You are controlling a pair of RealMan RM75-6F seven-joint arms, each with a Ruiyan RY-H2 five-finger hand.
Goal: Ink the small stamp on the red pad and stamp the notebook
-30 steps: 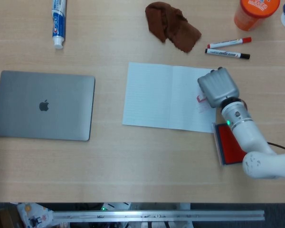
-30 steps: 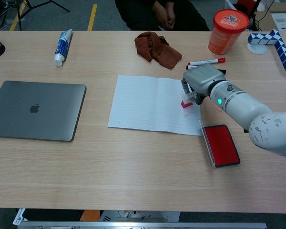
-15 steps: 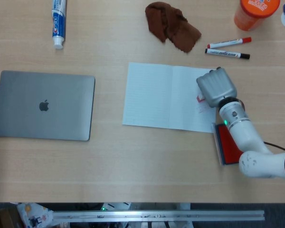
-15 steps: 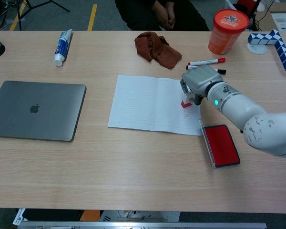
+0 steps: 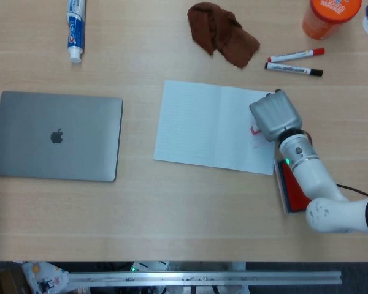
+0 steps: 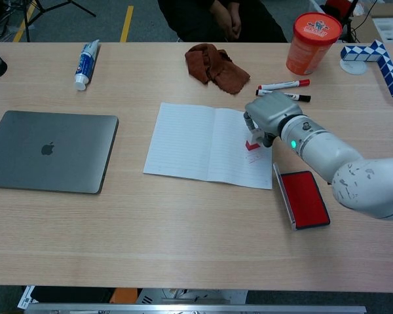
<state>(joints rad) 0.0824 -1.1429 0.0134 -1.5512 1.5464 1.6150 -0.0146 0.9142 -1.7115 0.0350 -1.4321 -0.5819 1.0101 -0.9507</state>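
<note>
An open lined notebook lies mid-table. My right hand hangs over its right page and holds the small red stamp, whose base touches the paper. A faint stamped mark shows just below the stamp. The red ink pad lies open beside the notebook's right edge, partly under my forearm in the head view. My left hand shows in neither view.
A closed grey laptop lies at the left. A toothpaste tube, a brown cloth, two markers, an orange cup and a blue-white folding toy line the far side.
My right hand has moved slightly left, with the stamp still at about the same spot on the right page. The notebook has shifted a little to the left and turned slightly with it.
</note>
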